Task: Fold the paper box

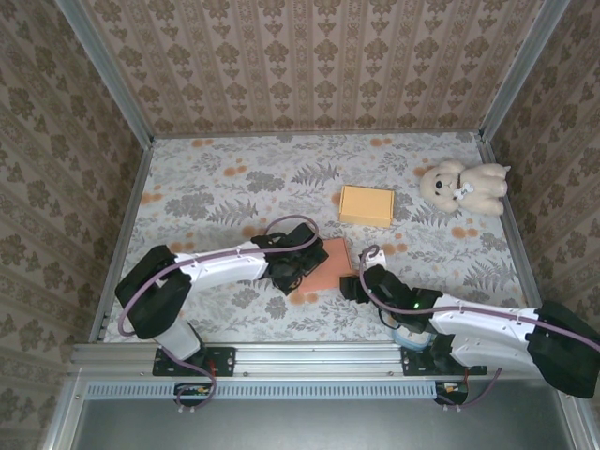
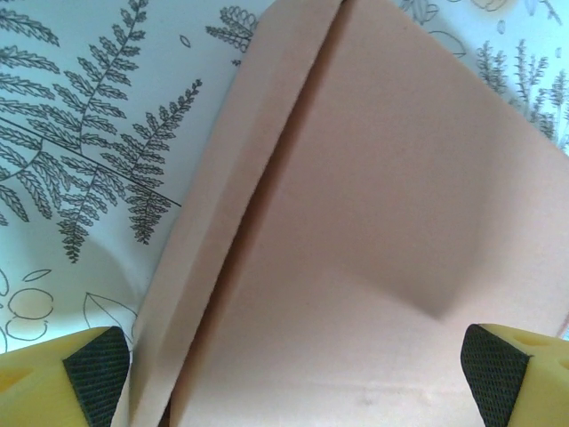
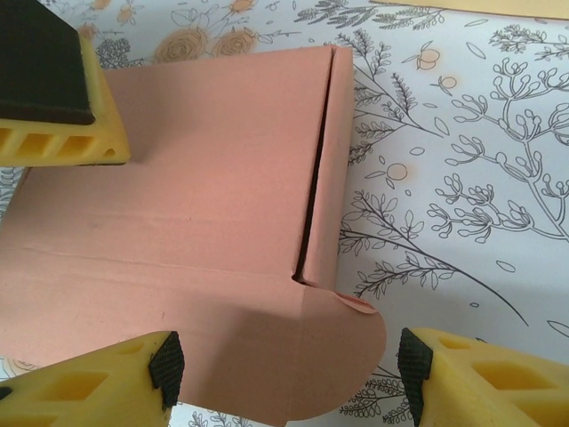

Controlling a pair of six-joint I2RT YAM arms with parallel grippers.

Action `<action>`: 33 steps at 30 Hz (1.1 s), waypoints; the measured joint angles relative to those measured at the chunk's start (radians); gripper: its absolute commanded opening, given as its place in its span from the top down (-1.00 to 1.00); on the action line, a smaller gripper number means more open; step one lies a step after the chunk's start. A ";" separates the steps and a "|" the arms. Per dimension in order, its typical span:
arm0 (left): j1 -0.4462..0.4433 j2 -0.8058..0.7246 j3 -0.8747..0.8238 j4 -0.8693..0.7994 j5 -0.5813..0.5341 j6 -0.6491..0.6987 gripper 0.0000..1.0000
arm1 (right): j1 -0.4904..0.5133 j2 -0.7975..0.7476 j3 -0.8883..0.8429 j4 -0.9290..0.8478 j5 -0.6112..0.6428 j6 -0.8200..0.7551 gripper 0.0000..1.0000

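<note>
At the centre of the table, the pink paper box lies flat and part-folded, with one narrow side flap raised. The left tool, its arm stretched low from the left, stands wide open astride the box. The right tool, also open, straddles the rounded near flap.

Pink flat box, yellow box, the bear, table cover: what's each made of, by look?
Pink box: thin paperboard, matte; crisp creases and a cut rounded flap. Yellow box: likely the same matte card, too far to confirm. Teddy bear: cream plush, fuzzy outline. Table cover: smooth floral-printed sheet; cloth or vinyl, can't tell.
</note>
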 measured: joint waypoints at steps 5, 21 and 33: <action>0.002 0.031 0.012 -0.021 0.009 -0.011 -1.00 | 0.000 0.014 0.000 0.011 -0.005 0.000 -0.36; 0.008 0.066 0.064 -0.065 0.031 -0.022 -0.95 | 0.000 -0.022 -0.011 0.014 -0.009 0.000 -0.31; 0.008 0.069 0.068 -0.071 0.031 -0.025 -0.94 | -0.023 0.013 -0.023 0.023 -0.042 0.004 -0.22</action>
